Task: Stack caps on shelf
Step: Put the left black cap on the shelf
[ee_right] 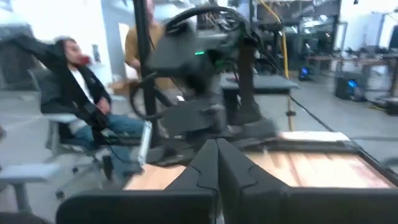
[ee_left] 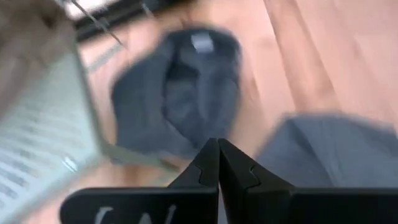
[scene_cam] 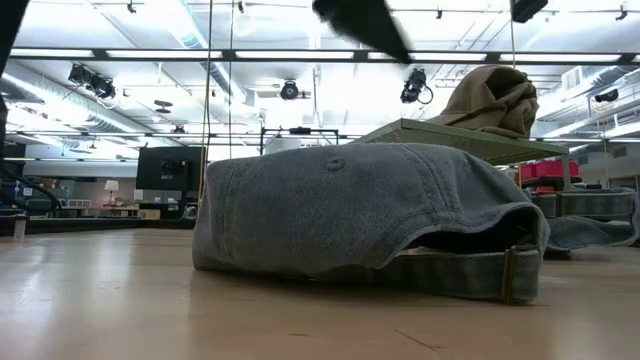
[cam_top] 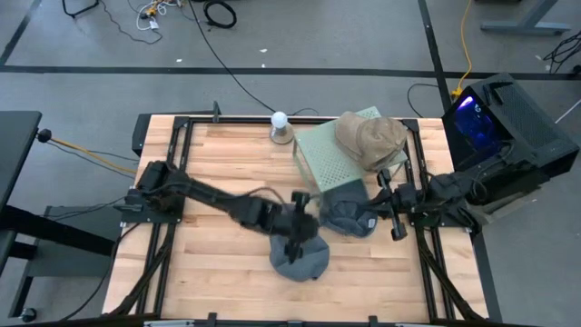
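Observation:
One blue-grey cap (cam_top: 300,261) lies crown up on the table near the front edge; it fills the low view (scene_cam: 370,215). A second blue-grey cap (cam_top: 349,218) lies beside the pale green shelf (cam_top: 331,156). Tan caps (cam_top: 370,138) rest piled on the shelf's far right part. My left gripper (ee_left: 217,155) is shut and hovers above the table between the two blue-grey caps (cam_top: 304,232), touching neither. My right gripper (ee_right: 216,155) is shut and held level at the table's right edge (cam_top: 386,207), pointing across the table.
A white round object (cam_top: 280,123) stands at the table's far edge, left of the shelf. A black box with blue light (cam_top: 495,118) sits off the table's right side. People sit and stand beyond the table's left side (ee_right: 81,93). Bare wood lies at the left front (cam_top: 218,263).

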